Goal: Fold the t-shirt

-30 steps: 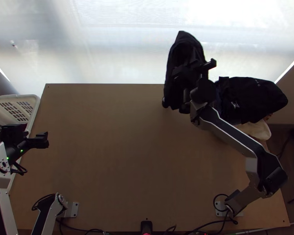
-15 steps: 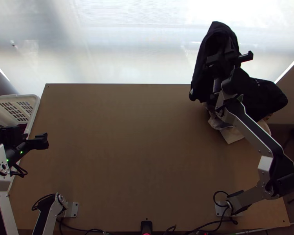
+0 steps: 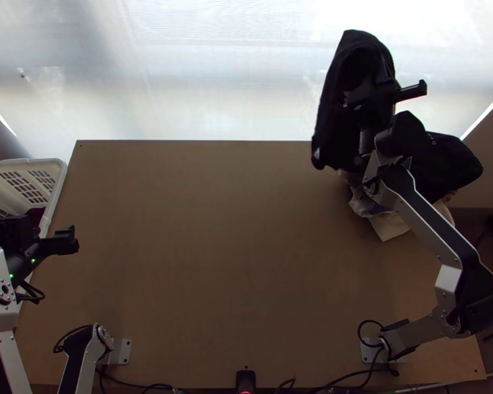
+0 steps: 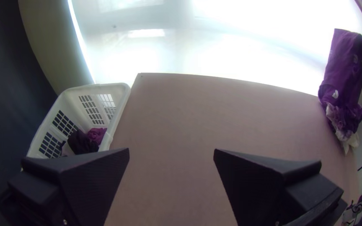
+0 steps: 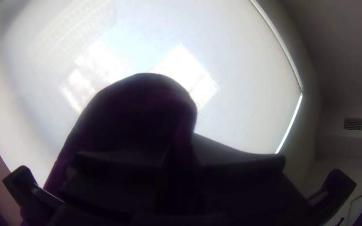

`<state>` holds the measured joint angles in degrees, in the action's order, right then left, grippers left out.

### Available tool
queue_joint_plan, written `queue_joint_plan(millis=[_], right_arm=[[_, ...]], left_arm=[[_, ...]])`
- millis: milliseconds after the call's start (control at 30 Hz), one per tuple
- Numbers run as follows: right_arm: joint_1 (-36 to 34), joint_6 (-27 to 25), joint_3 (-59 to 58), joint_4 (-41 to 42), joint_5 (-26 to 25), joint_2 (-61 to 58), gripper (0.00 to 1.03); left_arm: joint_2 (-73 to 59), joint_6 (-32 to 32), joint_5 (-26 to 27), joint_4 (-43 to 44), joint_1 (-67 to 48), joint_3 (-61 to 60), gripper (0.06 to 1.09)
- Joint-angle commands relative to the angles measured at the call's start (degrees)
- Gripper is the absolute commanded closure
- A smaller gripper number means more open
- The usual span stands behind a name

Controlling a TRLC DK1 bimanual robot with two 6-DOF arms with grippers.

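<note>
In the top view my left gripper [image 3: 70,240] is over the table's left edge beside the basket; in the left wrist view the left gripper [image 4: 171,155] stands open, nothing between its fingers. My right gripper [image 3: 373,98] is beyond the far right part of the table in the top view, with a dark shirt [image 3: 335,128] hanging bunched from it. The right gripper [image 5: 180,152] is shut on the dark shirt [image 5: 133,109] in the right wrist view. In the left wrist view the shirt [image 4: 343,69] looks purple and hangs in a long fold.
At the far right corner lie another dark garment [image 3: 453,164] and a pale cloth [image 3: 388,226], beside or below the held shirt. A white basket [image 4: 123,98] with dark and purple cloth stands left of the bare wooden table [image 3: 227,262].
My right gripper has carried the dark shirt to the right and farther off, then slightly back left. More of the pale cloth is uncovered. The left gripper has shifted slightly left.
</note>
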<state>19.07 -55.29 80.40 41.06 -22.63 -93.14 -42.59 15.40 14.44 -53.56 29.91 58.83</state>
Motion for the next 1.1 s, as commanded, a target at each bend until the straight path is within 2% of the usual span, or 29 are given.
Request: queue_joint_plan(millis=[0, 133, 367, 400, 500, 567, 733, 900, 1067], right_arm=[[0.2, 3.4, -0.1, -1.2, 0.7, -0.7, 1.00], [-4.0, 9.7, -0.2, -5.5, 2.1, -0.3, 1.00], [-23.1, 29.9, 3.2, -17.4, 13.4, -4.2, 1.00], [-26.3, 33.7, 4.1, -20.8, 16.1, -5.6, 1.00], [-33.0, 38.9, 2.0, -23.9, 24.1, -7.9, 1.00], [-38.2, 46.0, 4.9, -32.0, 31.3, -11.9, 1.00], [-48.1, 51.9, 9.8, -41.1, 41.6, -19.6, 1.00], [-54.4, 52.3, 8.9, -42.0, 44.2, -19.0, 1.00], [-58.1, 52.2, 2.2, -42.2, 46.9, -10.1, 1.00]], left_arm=[[1.9, -0.5, -1.0, -1.4, 0.0, 0.3, 0.11], [2.8, -0.5, -1.0, -2.9, 0.0, 0.0, 0.11], [5.6, 0.8, -3.1, -3.7, 0.0, -2.3, 0.11], [6.4, 1.6, -3.3, -3.9, 0.0, -3.0, 0.11], [8.0, 2.5, -4.5, -3.9, 0.0, -5.1, 0.11], [9.3, 3.2, -5.0, -3.7, 0.0, -6.5, 0.11], [11.7, 3.6, -6.1, -3.5, 0.0, -8.6, 0.11], [12.2, 3.6, -6.1, -3.7, -0.1, -8.5, 0.11], [12.3, 3.6, -6.0, -3.7, -0.1, -8.2, 0.11]])
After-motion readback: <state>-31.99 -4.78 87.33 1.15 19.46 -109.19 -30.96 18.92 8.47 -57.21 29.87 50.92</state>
